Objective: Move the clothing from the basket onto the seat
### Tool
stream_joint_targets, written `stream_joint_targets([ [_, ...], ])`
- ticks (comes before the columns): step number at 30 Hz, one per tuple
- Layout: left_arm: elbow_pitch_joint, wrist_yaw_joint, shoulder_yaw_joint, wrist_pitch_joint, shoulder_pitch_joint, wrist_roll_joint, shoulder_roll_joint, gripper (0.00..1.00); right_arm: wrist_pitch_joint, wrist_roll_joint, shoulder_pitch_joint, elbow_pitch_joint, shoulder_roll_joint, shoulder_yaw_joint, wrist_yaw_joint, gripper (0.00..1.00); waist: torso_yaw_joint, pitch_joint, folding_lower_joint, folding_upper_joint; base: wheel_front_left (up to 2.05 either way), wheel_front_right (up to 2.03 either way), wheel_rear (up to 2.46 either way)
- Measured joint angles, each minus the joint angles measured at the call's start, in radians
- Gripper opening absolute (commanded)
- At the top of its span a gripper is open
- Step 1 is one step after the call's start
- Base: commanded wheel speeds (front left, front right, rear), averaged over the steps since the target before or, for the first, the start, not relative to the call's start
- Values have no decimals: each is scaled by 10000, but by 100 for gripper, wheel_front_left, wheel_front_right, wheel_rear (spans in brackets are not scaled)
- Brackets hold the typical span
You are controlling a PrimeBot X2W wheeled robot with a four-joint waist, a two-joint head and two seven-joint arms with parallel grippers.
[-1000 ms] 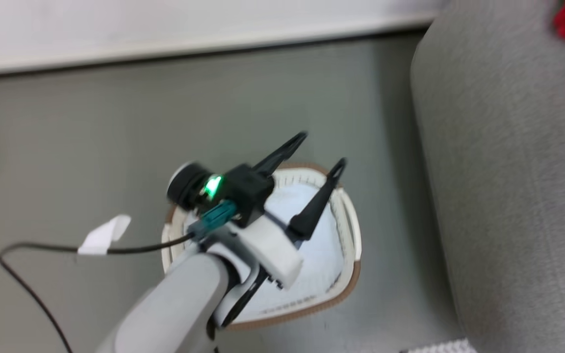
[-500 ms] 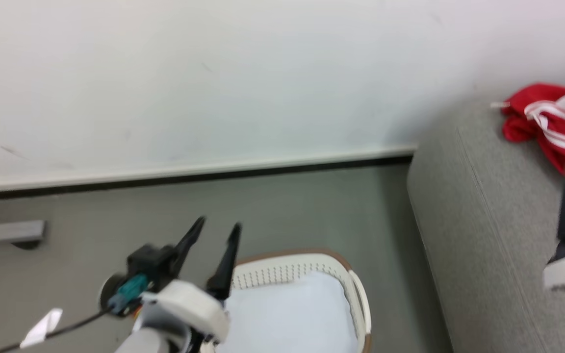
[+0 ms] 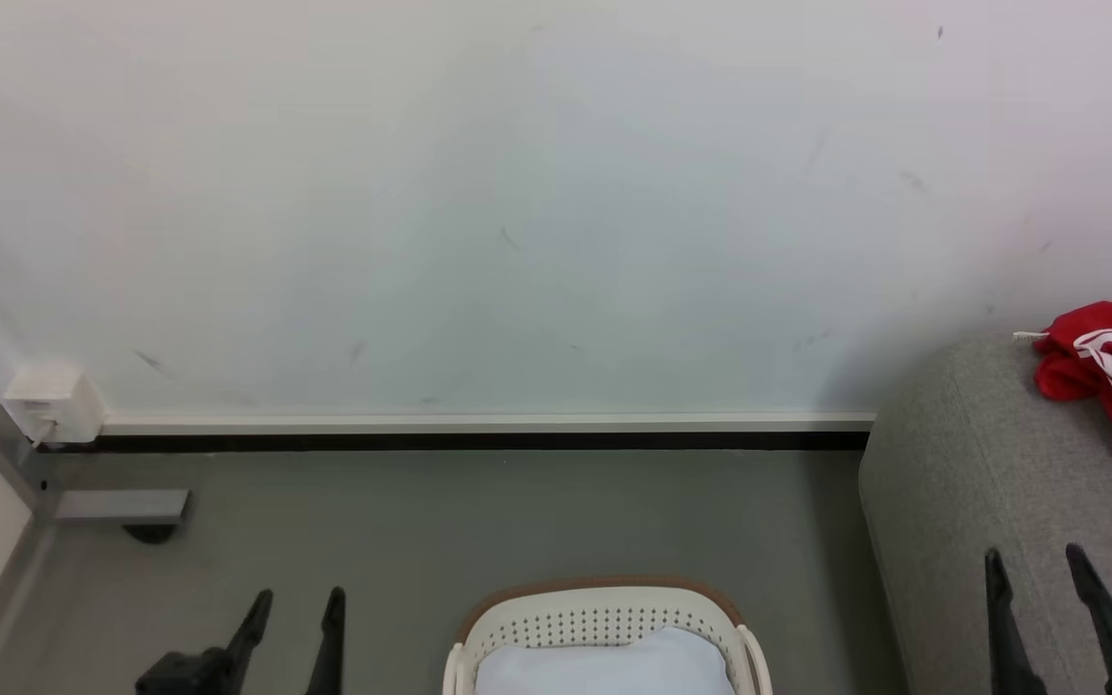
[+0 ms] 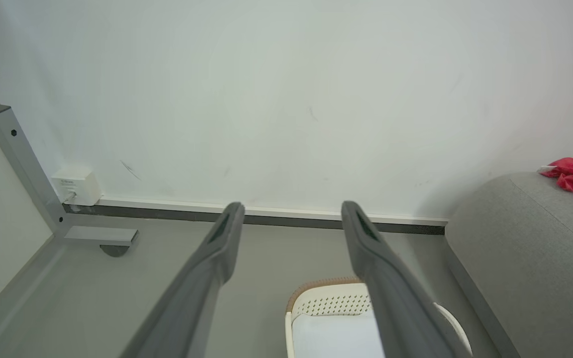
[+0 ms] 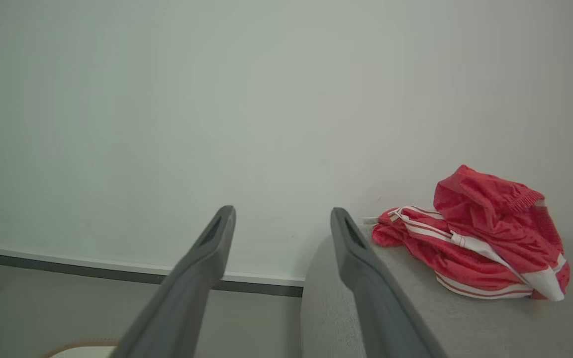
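The head camera has tilted up since a second ago, so the wall [image 3: 556, 193] now takes most of the head view. The left tool [image 3: 299, 595], which hung over the basket then, now sits at 7 o'clock, just beside the basket and off its rim.

The white wall runs from 9 through 12 to 3 o'clock, and the grey floor [image 3: 517, 512] lies below it. The grey seat [image 3: 952, 463] fills the corner at 4 o'clock. The basket [image 3: 604, 623] stands on the floor at 6 o'clock, cut off by the frame edge. A pale pad [image 3: 604, 666] is what can be seen inside it.

The red and white clothing [image 3: 1111, 357] lies bunched on the seat at 3 o'clock, close to the wall and well apart from the basket. The right tool [image 3: 1034, 553] rests at 5 o'clock over the seat. Both tools have their fingers spread apart and hold nothing.

The task looks nearly or fully done, but the basket's near half is out of view. A garment could be missed there or under the pad. Another reach into the basket might grab the pad by mistake, since it is soft and lies uppermost.
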Motion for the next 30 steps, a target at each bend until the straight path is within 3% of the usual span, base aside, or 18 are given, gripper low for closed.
stream_joint_targets([
  [6, -159, -77, 988, -77, 496, 531, -226, 100, 2, 602, 664, 320, 50, 539, 0, 100, -65, -121, 2, 0, 0, 0, 0],
  [14, -257, -548, 2127, -82, 1037, 1369, -965, 100, 0, 899, 625, 518, 46, 869, 0, 100, -280, -104, 3, 0, 0, 0, 0],
  [30, 303, -1689, 3235, -84, 956, 2393, -1806, 100, 0, 999, 434, 813, 48, 1035, 0, 100, -324, -79, 4, 0, 0, 0, 0],
])
